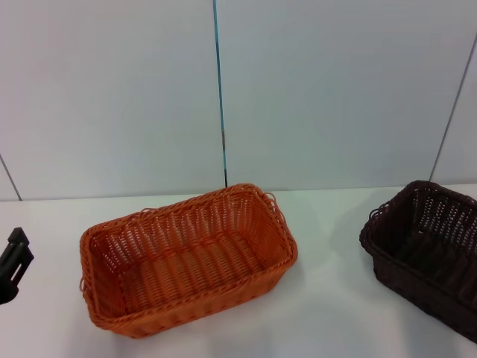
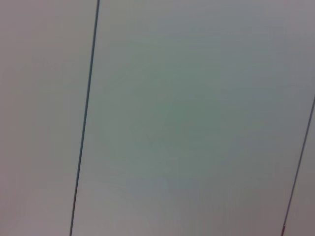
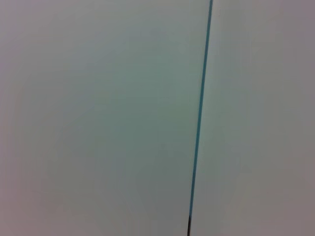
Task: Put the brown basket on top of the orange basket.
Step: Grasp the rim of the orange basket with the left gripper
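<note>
Task status: not begun, by the look of things. The two baskets stand apart on the surface (image 1: 328,313); nothing is lifted, nothing stacked. All of the work is left: reach the brown basket, grasp it, carry it across, set it on the orange one.

Item 1, far left edge of the head view: left gripper (image 1: 13,265). Only a dark part of it shows, low beside the surface and clear of both baskets. Whether its jaws are open or closed cannot be told. It holds nothing visible.

Item 2, left of centre: the orange basket (image 1: 186,261). Rectangular, woven, braided rim, open-weave sides. Stands upright on the surface, turned a little askew to the near edge. Contents: none; the woven floor shows bare across its whole length.

Item 3, far right: the brown basket (image 1: 428,250). Dark woven, same pattern of rim and sides. Stands upright on the surface, well apart from the orange basket, cut off by the right edge of the view. Contents: none seen in the part that shows; the remainder is out of frame.

Item 4: right gripper. Not in any view, so the state of its jaws is unknown.

Item 5, background: pale wall panels (image 1: 335,89) behind the surface, divided by a thin vertical seam (image 1: 220,97). Both wrist views show only this wall (image 2: 197,123) and its seams (image 3: 199,123).

Judgement: the brown basket lies on the right arm's side, so that arm seems the likelier one to fetch it.
</note>
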You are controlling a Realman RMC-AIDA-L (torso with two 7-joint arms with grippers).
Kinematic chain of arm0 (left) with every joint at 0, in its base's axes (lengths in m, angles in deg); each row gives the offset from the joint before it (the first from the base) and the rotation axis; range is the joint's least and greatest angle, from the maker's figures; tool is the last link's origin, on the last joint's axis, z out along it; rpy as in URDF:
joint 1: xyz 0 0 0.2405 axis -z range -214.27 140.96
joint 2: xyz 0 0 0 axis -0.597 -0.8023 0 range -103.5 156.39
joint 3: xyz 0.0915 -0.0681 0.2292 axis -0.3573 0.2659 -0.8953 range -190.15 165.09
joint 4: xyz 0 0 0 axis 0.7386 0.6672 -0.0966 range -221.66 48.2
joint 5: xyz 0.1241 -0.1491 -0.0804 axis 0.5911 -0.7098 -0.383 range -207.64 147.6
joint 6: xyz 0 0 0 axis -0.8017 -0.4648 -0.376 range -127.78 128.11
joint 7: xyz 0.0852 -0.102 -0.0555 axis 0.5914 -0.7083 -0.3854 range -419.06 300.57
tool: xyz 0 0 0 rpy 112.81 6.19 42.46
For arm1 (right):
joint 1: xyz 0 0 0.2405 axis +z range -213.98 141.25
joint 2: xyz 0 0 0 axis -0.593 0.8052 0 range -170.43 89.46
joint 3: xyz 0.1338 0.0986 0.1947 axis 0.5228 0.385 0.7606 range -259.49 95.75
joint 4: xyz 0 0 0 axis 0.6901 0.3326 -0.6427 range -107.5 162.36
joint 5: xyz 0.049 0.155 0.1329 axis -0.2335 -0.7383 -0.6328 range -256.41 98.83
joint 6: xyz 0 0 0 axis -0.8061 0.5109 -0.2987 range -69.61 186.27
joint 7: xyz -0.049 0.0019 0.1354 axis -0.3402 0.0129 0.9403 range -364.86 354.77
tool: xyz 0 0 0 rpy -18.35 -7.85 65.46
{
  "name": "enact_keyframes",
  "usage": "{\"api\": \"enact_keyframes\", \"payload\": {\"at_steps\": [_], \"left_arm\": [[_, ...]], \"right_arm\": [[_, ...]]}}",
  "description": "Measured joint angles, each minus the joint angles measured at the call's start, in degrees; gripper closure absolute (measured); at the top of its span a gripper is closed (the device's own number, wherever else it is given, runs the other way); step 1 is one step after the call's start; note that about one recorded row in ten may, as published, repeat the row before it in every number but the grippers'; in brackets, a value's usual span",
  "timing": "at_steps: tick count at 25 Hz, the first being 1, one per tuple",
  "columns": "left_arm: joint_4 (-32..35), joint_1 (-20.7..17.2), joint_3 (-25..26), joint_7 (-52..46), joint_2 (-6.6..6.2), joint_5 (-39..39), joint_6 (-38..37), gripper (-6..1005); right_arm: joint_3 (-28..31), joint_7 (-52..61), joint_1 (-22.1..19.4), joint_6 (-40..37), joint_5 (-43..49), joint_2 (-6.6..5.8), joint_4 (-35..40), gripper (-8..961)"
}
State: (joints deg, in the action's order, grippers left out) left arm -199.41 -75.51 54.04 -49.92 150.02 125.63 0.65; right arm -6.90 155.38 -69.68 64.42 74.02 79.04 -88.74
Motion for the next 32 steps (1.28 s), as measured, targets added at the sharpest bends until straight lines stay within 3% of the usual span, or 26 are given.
{"api": "enact_keyframes", "payload": {"at_steps": [7,17,32], "left_arm": [[0.0,0.4,-0.1,0.0,0.0,0.0,0.0,309],[0.5,2.8,-1.7,0.2,-0.21,0.4,0.5,311],[0.1,3.3,-0.6,0.3,-0.23,0.5,2.2,313]], "right_arm": [[-0.6,0.0,0.5,0.1,0.0,-0.01,0.0,36],[-4.5,-4.5,4.8,6.1,0.1,-0.17,0.2,35],[-3.6,-4.5,1.1,0.8,-0.4,0.19,0.1,36]]}}
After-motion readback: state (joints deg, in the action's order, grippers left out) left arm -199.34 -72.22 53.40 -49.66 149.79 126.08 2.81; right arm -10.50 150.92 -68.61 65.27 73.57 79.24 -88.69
